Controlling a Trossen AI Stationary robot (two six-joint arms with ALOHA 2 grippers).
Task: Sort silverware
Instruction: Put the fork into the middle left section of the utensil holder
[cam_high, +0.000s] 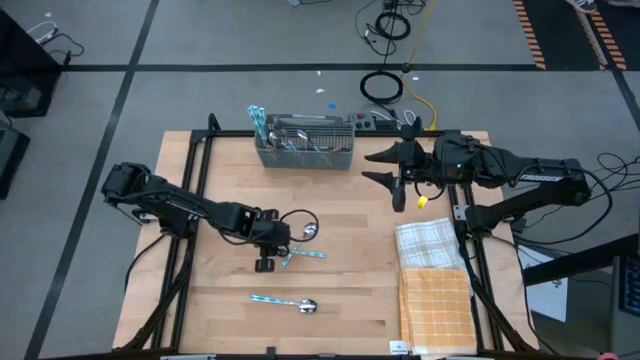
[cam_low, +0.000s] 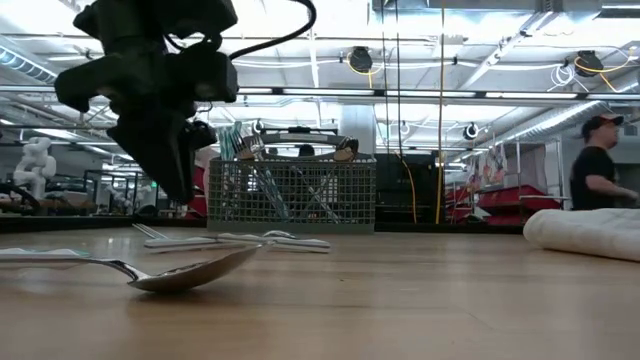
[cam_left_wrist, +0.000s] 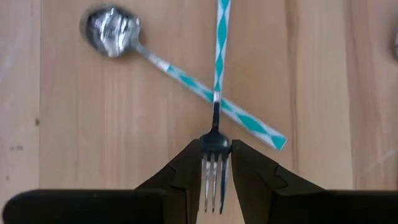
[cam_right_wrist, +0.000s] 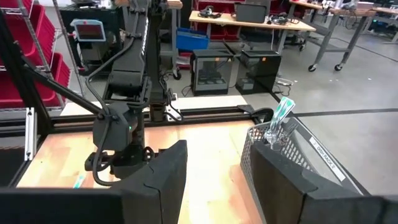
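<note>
A fork (cam_left_wrist: 216, 93) with a teal-and-white handle lies on the wooden table, crossed over a matching spoon (cam_left_wrist: 112, 31); in the high view this pair (cam_high: 303, 250) is at the table's middle. My left gripper (cam_left_wrist: 216, 180) is open and points down. Its fingers stand on either side of the fork's tines (cam_left_wrist: 215, 177). In the low view the left gripper (cam_low: 182, 188) hangs a little above the tabletop. Another spoon (cam_high: 285, 301) lies nearer the front edge. My right gripper (cam_high: 380, 167) is open, raised to the right of the mesh basket (cam_high: 305, 145), which holds more silverware.
Two folded cloths, a checked white one (cam_high: 425, 243) and an orange one (cam_high: 435, 305), lie at the table's right. Cables and a power strip (cam_high: 375, 122) sit behind the basket. A person (cam_low: 600, 165) stands in the room beyond the table.
</note>
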